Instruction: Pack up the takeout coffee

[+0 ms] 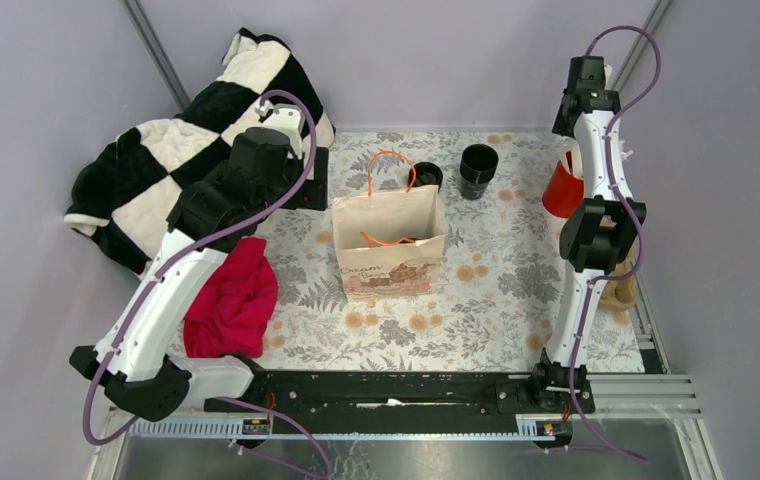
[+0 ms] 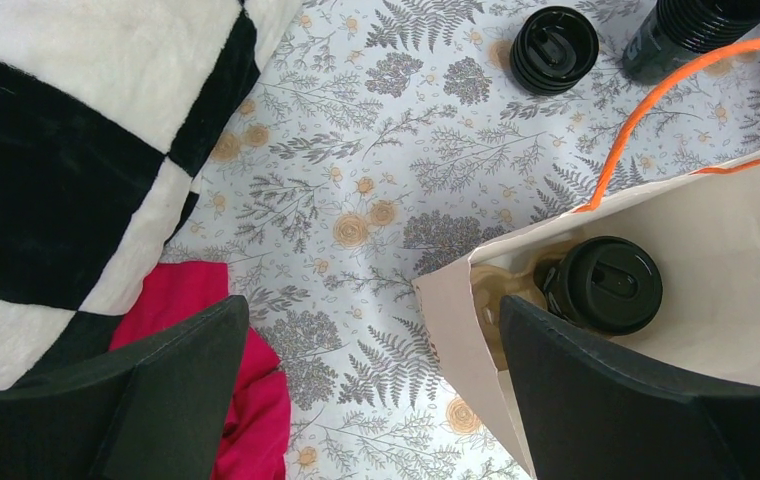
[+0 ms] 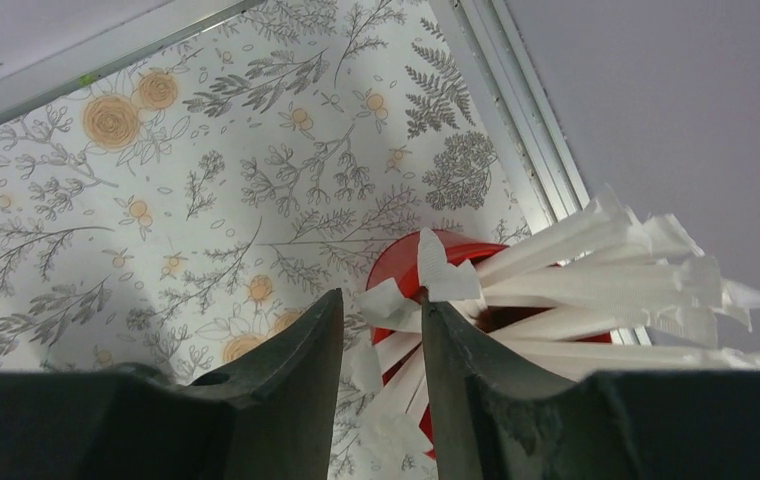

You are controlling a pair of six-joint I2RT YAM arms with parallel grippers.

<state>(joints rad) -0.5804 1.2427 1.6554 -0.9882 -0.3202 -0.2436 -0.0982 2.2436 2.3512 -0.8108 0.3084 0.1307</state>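
The takeout coffee (image 2: 604, 284), a small black cup with a round black lid, stands inside the open paper bag (image 1: 388, 240) on a brown cardboard carrier. My left gripper (image 2: 376, 385) hovers open over the bag's left edge and holds nothing. One of its fingers (image 2: 606, 400) is above the bag's mouth, the other above the red cloth. My right gripper (image 3: 381, 305) is at the red cup (image 3: 401, 262) in the far right corner. Its jaws stand apart, with the tops of the paper-wrapped straws (image 3: 576, 260) standing in the cup showing in the gap.
A stack of black lids (image 1: 426, 176) and a taller stack of black cups (image 1: 478, 170) stand behind the bag. A black-and-white blanket (image 1: 186, 150) and a red cloth (image 1: 231, 300) lie at the left. The wall and metal rail (image 3: 516, 110) run close to the red cup.
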